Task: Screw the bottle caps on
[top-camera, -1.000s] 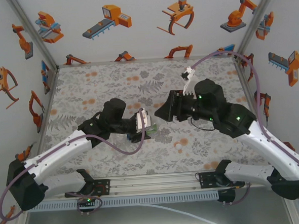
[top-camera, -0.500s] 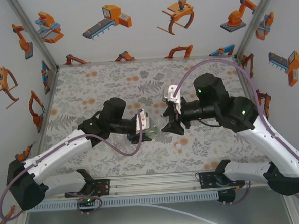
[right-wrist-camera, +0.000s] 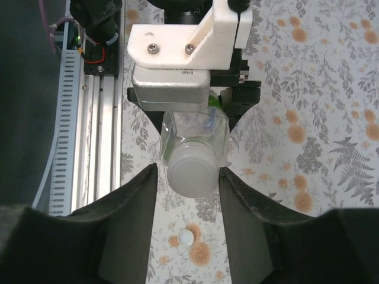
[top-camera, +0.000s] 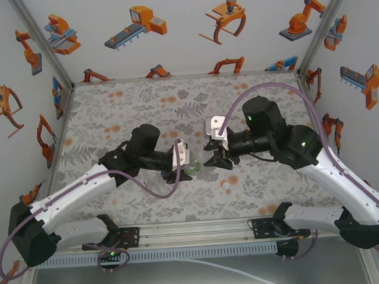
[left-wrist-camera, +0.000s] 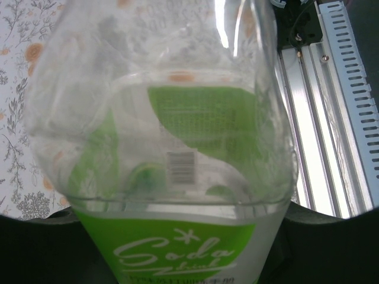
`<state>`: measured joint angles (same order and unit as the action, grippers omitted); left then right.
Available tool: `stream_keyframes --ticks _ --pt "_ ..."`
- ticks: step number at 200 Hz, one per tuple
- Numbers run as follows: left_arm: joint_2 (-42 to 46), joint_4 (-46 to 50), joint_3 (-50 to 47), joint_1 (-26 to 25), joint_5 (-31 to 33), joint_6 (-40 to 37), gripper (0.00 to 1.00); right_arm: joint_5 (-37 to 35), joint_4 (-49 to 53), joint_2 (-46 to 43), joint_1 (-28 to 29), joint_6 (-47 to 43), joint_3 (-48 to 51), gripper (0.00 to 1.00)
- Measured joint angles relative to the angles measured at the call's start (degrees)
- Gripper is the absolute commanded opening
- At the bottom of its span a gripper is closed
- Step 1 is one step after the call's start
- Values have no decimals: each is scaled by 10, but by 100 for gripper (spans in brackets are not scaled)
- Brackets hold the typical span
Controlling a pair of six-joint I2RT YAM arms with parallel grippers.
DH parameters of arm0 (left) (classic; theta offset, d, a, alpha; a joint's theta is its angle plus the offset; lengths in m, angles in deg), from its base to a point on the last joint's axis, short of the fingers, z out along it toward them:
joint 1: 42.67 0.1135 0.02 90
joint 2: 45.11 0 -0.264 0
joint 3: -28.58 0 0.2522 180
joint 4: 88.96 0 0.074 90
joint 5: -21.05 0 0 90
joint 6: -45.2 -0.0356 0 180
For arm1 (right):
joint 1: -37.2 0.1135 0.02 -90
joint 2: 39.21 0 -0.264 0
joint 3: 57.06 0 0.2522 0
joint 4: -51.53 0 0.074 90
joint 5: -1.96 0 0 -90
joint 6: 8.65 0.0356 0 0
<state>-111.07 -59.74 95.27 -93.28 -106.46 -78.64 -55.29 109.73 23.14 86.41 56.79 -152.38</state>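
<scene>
1. Left gripper (top-camera: 180, 167): clamped on the green-label bottle (left-wrist-camera: 177, 148), which we see held level above the middle of the worktop (top-camera: 110, 108).
2. Right gripper (top-camera: 208, 160): fingers flank the bottle's white cap (right-wrist-camera: 192, 176); we cannot tell whether they pinch it.
3. Loose cap (right-wrist-camera: 187, 238): lying on the worktop, toward its near edge.

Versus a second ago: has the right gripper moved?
Yes. The right gripper has come toward the near rail and closer to the green soda bottle in the left gripper, and its wrist has rolled over.
</scene>
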Motion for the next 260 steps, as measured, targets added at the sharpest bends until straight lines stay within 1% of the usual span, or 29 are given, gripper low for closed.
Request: stream_keyframes --ticks 24,32,45,53,58,67,79,91,95,99,109,122,136,146,159,169,172,185,206,221,240,260 --pt "0 2 0 0 0 -1 0 -4 -6 -1 0 1 3 24" --pt "0 5 0 0 0 -1 0 -7 -11 -3 0 7 8 21" --pt "0 10 0 0 4 0 0 -21 -28 -10 1 41 23 11" --pt "0 13 0 0 8 0 0 -32 -40 -16 2 75 34 3" --pt "-1 15 0 0 11 0 0 -41 -48 -20 2 97 42 0" --pt "-3 17 0 0 17 0 0 -62 -63 -28 2 150 56 0" --pt "-6 18 0 0 28 0 0 -102 -79 -37 4 244 75 0" --pt "-10 17 0 0 38 0 0 -148 -89 -43 6 363 89 0" --pt "-11 17 0 0 41 0 0 -166 -89 -46 7 414 95 0" --pt "-13 17 0 0 44 0 0 -177 -89 -47 7 445 98 0" --pt "-17 17 0 0 50 0 0 -211 -90 -53 7 568 113 0" --pt "-22 20 0 0 57 0 0 -242 -90 -62 6 702 134 0" --pt "-28 27 0 0 65 0 0 -261 -99 -74 5 819 163 3" --pt "-31 33 0 0 68 0 0 -268 -106 -79 4 875 178 7" --pt "-33 36 0 1 71 0 0 -276 -106 -78 4 922 183 21" --pt "-33 36 0 2 73 0 0 -280 -106 -76 4 935 183 36" --pt "-33 36 0 3 73 0 0 -281 -106 -76 4 937 182 40" --pt "-33 29 0 3 71 -1 0 -284 -103 -73 4 934 174 48" --pt "-32 3 0 0 59 -1 0 -289 -96 -69 4 885 152 52" --pt "-32 -5 0 0 50 -1 0 -285 -93 -72 4 808 131 52" --pt "-32 -10 0 0 40 0 0 -256 -94 -82 4 678 107 52" --pt "-32 -12 0 0 24 0 0 -198 -92 -91 4 516 88 53"
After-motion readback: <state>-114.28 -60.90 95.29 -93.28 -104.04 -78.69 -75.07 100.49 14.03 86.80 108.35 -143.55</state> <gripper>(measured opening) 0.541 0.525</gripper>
